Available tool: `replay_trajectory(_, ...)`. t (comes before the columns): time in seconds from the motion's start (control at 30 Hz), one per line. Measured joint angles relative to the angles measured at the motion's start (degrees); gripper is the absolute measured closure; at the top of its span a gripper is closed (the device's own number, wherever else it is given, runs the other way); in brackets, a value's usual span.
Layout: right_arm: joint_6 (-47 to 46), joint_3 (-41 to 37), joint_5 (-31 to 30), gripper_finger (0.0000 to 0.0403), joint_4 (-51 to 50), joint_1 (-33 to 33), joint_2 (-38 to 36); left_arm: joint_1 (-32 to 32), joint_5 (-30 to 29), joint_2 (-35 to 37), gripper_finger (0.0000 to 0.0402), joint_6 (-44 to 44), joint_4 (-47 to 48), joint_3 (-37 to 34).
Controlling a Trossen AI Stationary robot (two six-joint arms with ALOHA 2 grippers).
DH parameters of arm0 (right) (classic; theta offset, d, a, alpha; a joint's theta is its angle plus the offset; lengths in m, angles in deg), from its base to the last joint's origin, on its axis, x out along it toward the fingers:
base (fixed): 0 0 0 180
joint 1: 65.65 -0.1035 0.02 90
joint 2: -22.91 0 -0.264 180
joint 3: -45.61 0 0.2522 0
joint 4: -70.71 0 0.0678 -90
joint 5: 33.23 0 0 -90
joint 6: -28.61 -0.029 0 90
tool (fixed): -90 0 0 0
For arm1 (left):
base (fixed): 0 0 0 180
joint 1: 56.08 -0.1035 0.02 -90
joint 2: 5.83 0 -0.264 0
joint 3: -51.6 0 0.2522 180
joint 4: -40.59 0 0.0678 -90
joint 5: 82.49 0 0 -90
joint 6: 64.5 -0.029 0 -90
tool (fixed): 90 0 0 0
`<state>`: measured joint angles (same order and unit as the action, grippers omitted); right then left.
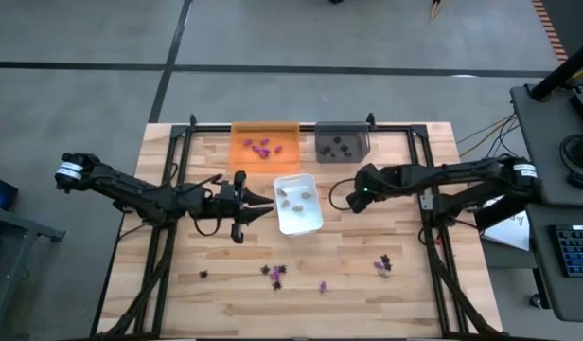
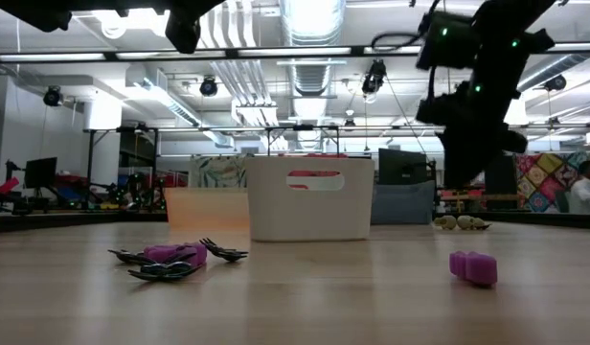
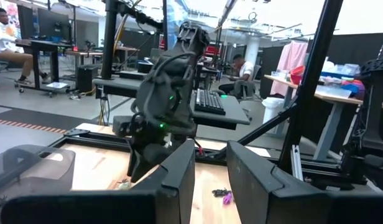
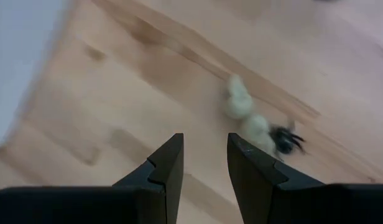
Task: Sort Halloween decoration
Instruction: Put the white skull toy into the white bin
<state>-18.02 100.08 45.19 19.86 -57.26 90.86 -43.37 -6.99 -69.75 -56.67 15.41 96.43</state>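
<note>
The right tool (image 4: 204, 163) hovers just right of the white tray (image 1: 298, 204), its fingers a small way apart and pinching nothing. To do this pick well, I judge it should centre over one pale beige piece (image 4: 239, 99) and come straight down, keeping off the black piece (image 4: 285, 139) touching the next pale one. Both lie just ahead of its tips. The left tool (image 1: 259, 206), fingers a little apart and empty, waits left of the tray. More purple pieces (image 1: 274, 275) lie near on the worktop (image 1: 367, 284).

Bare wooden table (image 1: 367, 284) between scattered pieces (image 1: 275, 275), trays (image 1: 298, 204) behind.
</note>
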Motion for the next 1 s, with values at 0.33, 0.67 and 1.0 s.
replay_trajectory(0.33, 4.7, 0.3, 0.2, 0.0291, -4.6, 5.1, 6.8, 0.0, 0.0, 0.0, 0.0326, 0.0, 0.1, 0.0)
replay_trajectory(0.67, 12.5, 3.7, 1.4, 0.0291, -4.7, 5.7, 13.0, 0.0, 0.0, 0.0, 0.0326, 0.0, 0.2, 0.0)
replay_trajectory(1.0, 13.8, 4.0, 1.7, 0.0291, -4.9, 5.7, 16.7, 0.0, 0.0, 0.0, 0.0326, 0.0, 0.2, 0.0)
